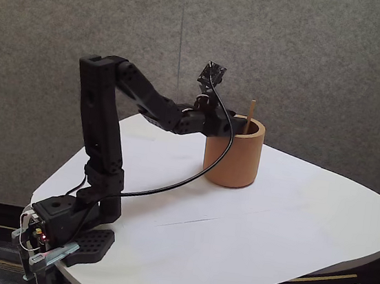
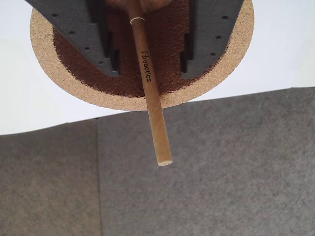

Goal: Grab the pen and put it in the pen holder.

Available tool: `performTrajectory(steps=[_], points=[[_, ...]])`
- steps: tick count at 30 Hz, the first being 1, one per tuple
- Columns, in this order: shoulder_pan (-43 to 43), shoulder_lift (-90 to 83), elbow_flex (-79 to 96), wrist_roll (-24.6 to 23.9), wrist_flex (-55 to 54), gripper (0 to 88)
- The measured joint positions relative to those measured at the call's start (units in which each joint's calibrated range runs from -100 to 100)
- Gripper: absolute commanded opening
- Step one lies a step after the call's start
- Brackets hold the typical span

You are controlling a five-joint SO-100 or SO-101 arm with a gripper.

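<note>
Already the pen (image 1: 250, 115) stands inside the pen holder (image 1: 233, 160), its top poking above the rim in the fixed view, so the placing looks as good as done. Seen from the wrist view, the fingers (image 2: 150, 54) are partly open on either side of the pen (image 2: 149, 83), touching neither side of it, and the pen holder (image 2: 118, 101) ring sits below them. What seems left is only to lift the arm clear. The holder sits near the back edge of the white desk (image 1: 233, 244), with plenty of bare surface in front and a grey wall (image 1: 311, 60) close behind.
</note>
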Motion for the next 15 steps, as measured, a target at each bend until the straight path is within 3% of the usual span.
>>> performTrajectory(steps=[15], points=[[0.07,0.00,-1.08,0.00,0.00,17.0]])
